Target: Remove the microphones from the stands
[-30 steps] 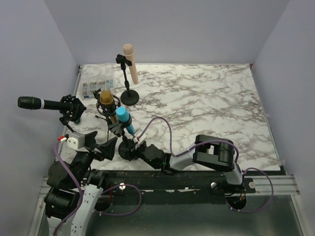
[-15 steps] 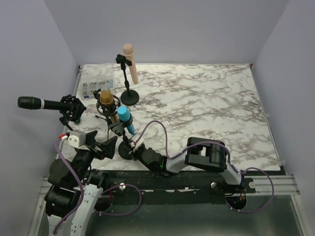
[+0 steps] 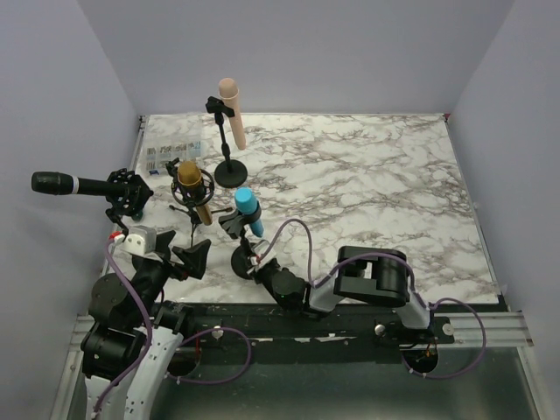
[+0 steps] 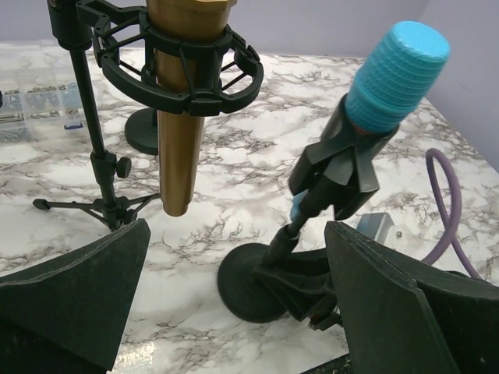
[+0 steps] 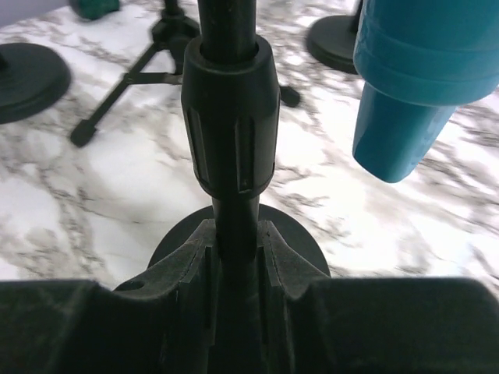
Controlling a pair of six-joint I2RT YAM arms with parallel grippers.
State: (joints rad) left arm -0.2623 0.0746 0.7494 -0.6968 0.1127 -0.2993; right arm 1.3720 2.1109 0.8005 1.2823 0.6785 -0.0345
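A: Left gripper (image 4: 234,234)?
B: Jaws spread wide, holding nothing, just short of the turquoise-headed microphone (image 4: 394,78), which sits tilted in the clip of its black round-based stand (image 4: 243,284).
A: Right gripper (image 5: 234,249)?
B: Clamped narrow on that stand's pole.

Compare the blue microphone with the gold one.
The blue microphone leans in a clip on a round-base stand; the gold microphone hangs upright in a ring shock mount on a tripod stand. The blue microphone's head is ribbed, the gold microphone's body smooth. Both are mounted.
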